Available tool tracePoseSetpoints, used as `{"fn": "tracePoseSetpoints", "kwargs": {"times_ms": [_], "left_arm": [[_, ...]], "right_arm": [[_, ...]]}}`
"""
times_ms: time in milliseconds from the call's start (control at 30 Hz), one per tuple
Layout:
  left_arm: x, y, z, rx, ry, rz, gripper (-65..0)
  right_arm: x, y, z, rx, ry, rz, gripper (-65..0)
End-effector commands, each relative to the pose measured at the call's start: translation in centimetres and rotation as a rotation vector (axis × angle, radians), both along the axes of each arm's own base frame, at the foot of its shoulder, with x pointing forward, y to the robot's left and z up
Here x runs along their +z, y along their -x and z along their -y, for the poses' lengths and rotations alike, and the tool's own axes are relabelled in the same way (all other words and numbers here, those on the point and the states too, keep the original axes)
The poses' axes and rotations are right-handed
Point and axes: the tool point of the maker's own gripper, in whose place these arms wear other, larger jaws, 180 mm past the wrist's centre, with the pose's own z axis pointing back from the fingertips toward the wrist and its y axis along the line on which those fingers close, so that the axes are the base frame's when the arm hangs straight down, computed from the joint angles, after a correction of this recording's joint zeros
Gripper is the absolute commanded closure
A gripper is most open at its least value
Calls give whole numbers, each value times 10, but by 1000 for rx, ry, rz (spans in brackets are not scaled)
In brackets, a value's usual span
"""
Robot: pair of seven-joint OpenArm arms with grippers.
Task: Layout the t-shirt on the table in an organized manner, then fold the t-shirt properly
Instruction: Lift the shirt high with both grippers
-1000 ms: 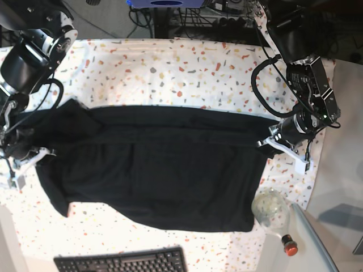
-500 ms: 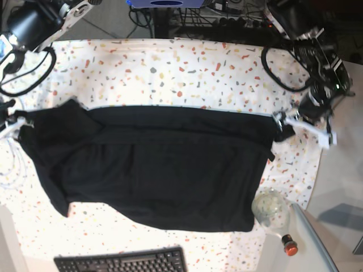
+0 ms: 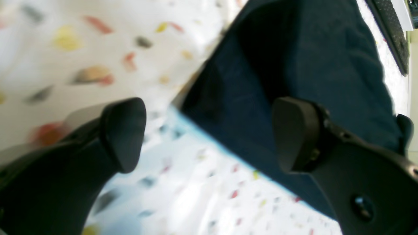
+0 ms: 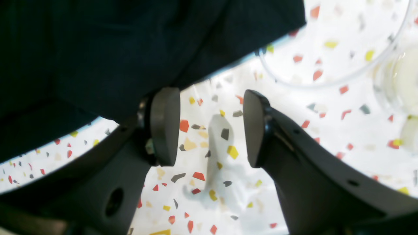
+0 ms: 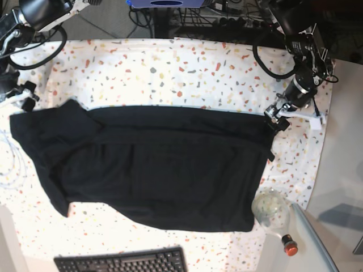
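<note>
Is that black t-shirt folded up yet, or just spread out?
Spread out, not neatly folded. The t-shirt lies wide and flat across the table, with one long crease along its upper part and a sleeve doubled over on one side.

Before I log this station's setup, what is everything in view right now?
t-shirt: one, black, spread flat across the middle of the table.
table: one, white cloth with red, yellow and grey flecks, under everything.
keyboard: one, black, at the table's near edge, partly cut off.
glass bottle: one, clear with a red cap, lying by the shirt's near corner on the left arm's side.
left claw: one, black, open, empty, beside the shirt's edge.
right claw: one, black, open, empty, above the cloth beside the shirt's edge.
</note>
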Motion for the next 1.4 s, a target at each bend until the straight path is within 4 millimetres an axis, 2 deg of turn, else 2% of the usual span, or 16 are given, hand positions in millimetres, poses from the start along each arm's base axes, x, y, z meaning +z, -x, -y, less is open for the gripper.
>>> {"fn": "tracePoseSetpoints", "kwargs": {"times_ms": [0,67,133,233,333,533,633,767,967,1267,1300,1333,1367], "left_arm": [[7,-7,-3,0,-3,23,-555],[6,-12,-1,0,7,27,-540],[3,-16,9,-31,14,19,-513],[2,-21,22,-64,2,39,-443],[3,-24,28,-76,-5,51,-318],[3,-23,26,-72,-7,52,-2],[4,-23,19,-71,-21,49,0],[7,-23,8,-72,-44,46,0],[5,-20,8,-100,-48,19,0],[7,-22,8,-101,-49,23,0],[7,-21,8,-101,-50,23,0],[7,-21,8,-101,-50,23,0],[7,-21,8,-101,-50,23,0]], "right_arm": [[8,-10,4,-3,7,46,-285],[5,-13,8,-46,-24,59,-285],[-3,-14,15,-121,-81,75,-285],[-10,-22,31,-175,-119,112,-285],[-18,-33,38,-196,-161,144,-285],[-34,-37,26,-200,-228,135,-285],[-42,-43,18,-238,-303,149,-285],[-44,-40,34,-360,-362,199,-290],[-40,-42,44,-387,-339,239,-291],[-62,-46,27,-398,-432,228,-281],[-62,-46,27,-397,-432,225,-255],[-62,-45,26,-395,-431,222,-194],[-62,-45,27,-394,-431,221,-95]]}}
